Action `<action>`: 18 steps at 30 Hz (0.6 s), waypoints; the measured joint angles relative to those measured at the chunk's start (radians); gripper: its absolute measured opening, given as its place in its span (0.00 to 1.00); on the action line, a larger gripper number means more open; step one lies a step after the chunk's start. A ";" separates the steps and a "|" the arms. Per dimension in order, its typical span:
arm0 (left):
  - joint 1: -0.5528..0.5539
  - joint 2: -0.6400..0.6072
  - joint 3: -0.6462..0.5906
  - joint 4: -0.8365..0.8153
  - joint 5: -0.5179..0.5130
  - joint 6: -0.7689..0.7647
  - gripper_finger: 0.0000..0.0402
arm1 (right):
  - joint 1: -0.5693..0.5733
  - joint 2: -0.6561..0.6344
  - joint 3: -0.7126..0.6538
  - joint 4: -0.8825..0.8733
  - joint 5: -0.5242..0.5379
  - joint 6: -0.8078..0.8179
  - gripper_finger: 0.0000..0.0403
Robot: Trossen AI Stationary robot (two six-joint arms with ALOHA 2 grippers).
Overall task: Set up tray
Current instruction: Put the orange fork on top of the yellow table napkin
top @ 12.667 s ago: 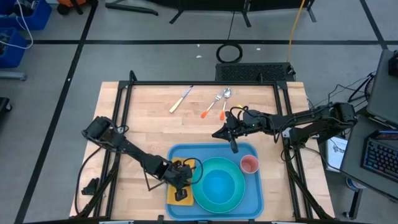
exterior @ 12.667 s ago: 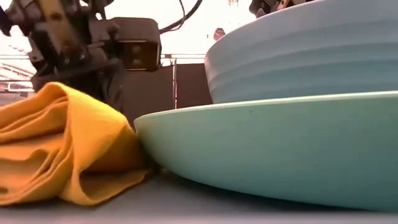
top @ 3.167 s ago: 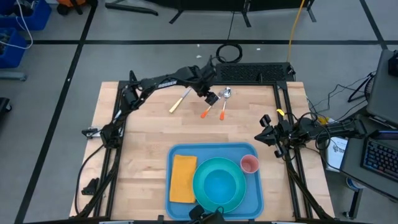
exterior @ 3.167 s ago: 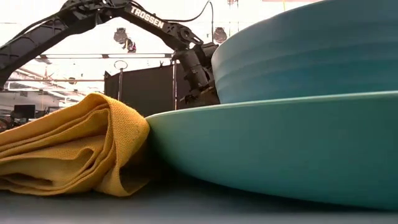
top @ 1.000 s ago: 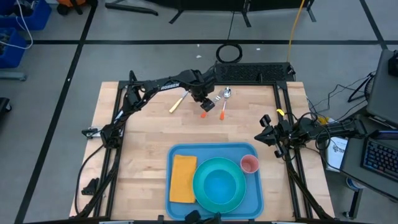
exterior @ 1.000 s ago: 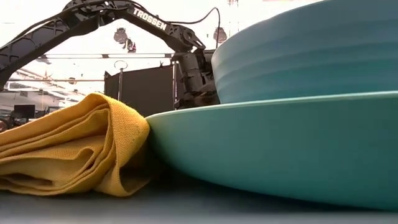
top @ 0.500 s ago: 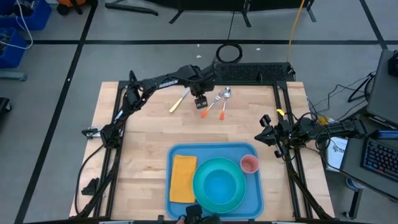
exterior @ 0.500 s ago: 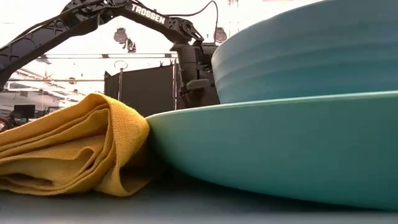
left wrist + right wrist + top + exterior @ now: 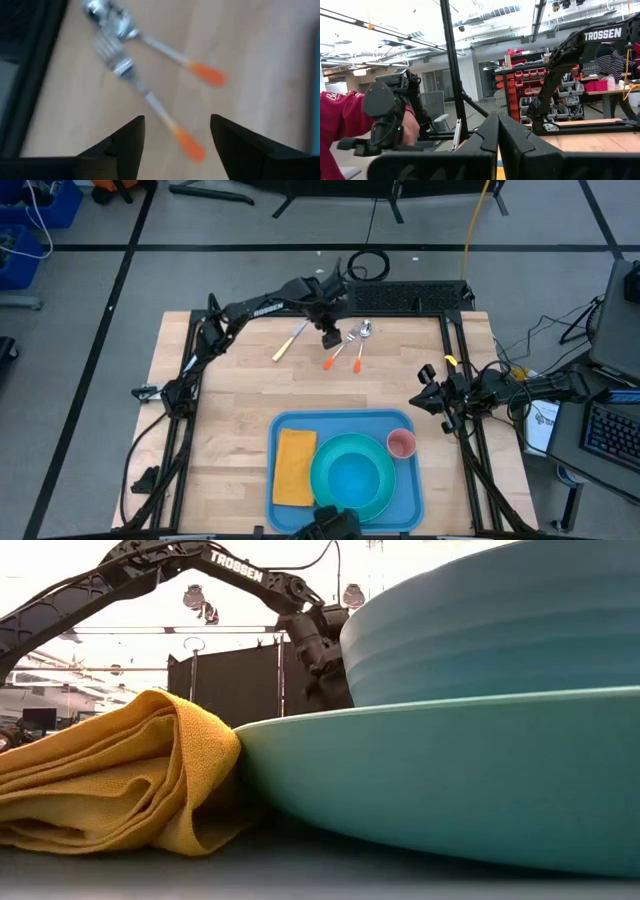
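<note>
Tray [image 9: 345, 420] sits at the near edge of the bench [image 9: 230, 400], between the two arms' bases. Already loaded: yellow napkin [image 9: 295, 467] flat on its left side, turquoise plate [image 9: 352, 478] with a bowl [image 9: 352, 477] nested in it at centre, pink cup [image 9: 401, 444] in the far right corner. Layout reads like a place setting, so cutlery is what's missing.

Left claw [image 9: 329, 337] hangs over the far side of the bench, right above the orange-handled fork [image 9: 145, 95] and spoon [image 9: 150, 42]. Its fingers are spread wide and straddle the fork handle, not touching it — lined up for a pinch on the fork, I'd say. Knife [image 9: 290, 340] lies just beside, to the left, untouched.

Right claw [image 9: 425, 398] is parked at the bench's right edge, well clear of the tray, fingers pressed together and empty. Looks like it's just keeping out of the way.

A person's red sleeve [image 9: 340, 117] shows beyond the bench.
</note>
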 joint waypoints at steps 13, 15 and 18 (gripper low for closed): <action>-0.018 -0.011 0.000 -0.035 -0.224 0.425 0.03 | 0.000 0.000 0.000 0.000 0.000 0.000 0.00; -0.025 -0.011 0.000 -0.024 -0.303 0.534 0.01 | 0.000 0.000 0.000 0.000 0.000 0.000 0.00; -0.026 -0.014 0.000 -0.033 -0.172 0.685 0.02 | 0.000 0.000 0.000 0.000 0.000 0.000 0.00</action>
